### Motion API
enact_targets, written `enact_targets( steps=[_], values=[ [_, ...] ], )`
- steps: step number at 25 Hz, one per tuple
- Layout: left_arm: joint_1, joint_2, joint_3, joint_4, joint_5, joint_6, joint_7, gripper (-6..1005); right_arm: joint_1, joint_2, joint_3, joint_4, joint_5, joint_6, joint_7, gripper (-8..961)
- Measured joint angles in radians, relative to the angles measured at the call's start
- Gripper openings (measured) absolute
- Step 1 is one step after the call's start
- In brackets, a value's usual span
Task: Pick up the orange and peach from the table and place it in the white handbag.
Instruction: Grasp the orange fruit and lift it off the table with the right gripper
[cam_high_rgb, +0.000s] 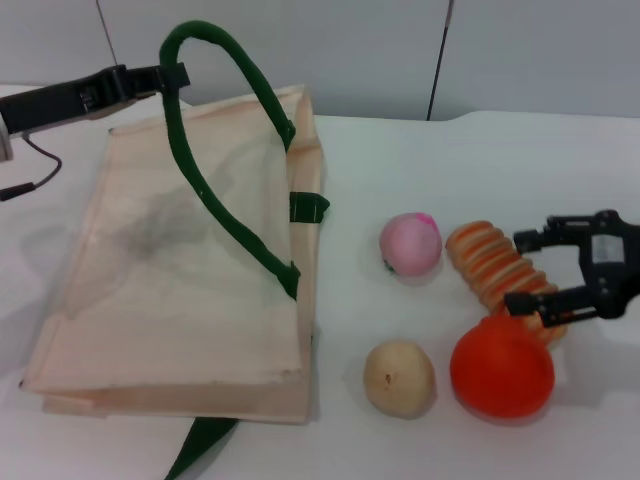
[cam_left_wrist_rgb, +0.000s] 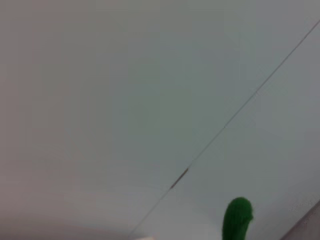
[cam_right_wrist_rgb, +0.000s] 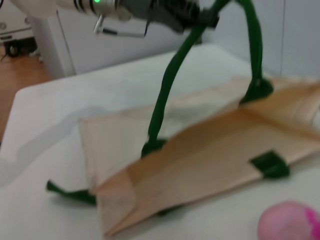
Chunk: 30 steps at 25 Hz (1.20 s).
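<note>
The white handbag (cam_high_rgb: 170, 290) lies flat on the table, a cream cloth tote with dark green straps. My left gripper (cam_high_rgb: 172, 78) is at the back left, shut on one green strap (cam_high_rgb: 235, 70) and holding it up in an arch; the right wrist view shows this grip (cam_right_wrist_rgb: 202, 17) above the handbag (cam_right_wrist_rgb: 210, 160). The pink peach (cam_high_rgb: 410, 243) (cam_right_wrist_rgb: 290, 222) rests right of the bag. The orange (cam_high_rgb: 502, 372) sits at the front right. My right gripper (cam_high_rgb: 528, 272) hovers open just behind the orange, over a striped roll, holding nothing.
A long orange-and-cream striped roll (cam_high_rgb: 490, 262) lies between peach and orange, partly under my right gripper. A beige ball (cam_high_rgb: 399, 377) sits left of the orange. A second green strap (cam_high_rgb: 200, 445) trails off the bag's front edge. A strap tip (cam_left_wrist_rgb: 237, 217) shows against the wall.
</note>
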<state>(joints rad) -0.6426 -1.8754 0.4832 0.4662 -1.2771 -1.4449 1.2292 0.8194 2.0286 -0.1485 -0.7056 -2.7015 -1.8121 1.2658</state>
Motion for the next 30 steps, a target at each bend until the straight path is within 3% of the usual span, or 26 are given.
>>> enact_targets(
  steps=[6, 11, 21, 30],
  values=[
    [0.028, 0.016, 0.000, 0.000, -0.048, -0.016, 0.000, 130, 0.002, 0.004, -0.026, -0.072, -0.081, -0.098, 0.056, 804],
    [0.029, 0.022, 0.000, 0.000, -0.053, -0.024, -0.003, 130, 0.003, 0.006, -0.073, -0.080, -0.103, -0.105, 0.088, 801],
    [0.024, 0.031, 0.000, 0.000, -0.080, -0.065, 0.000, 130, 0.048, 0.014, -0.238, 0.057, -0.110, 0.109, 0.174, 795],
    [0.030, 0.042, 0.000, 0.000, -0.122, -0.104, 0.000, 131, 0.054, 0.013, -0.359, 0.090, -0.108, 0.147, 0.242, 790]
  ],
)
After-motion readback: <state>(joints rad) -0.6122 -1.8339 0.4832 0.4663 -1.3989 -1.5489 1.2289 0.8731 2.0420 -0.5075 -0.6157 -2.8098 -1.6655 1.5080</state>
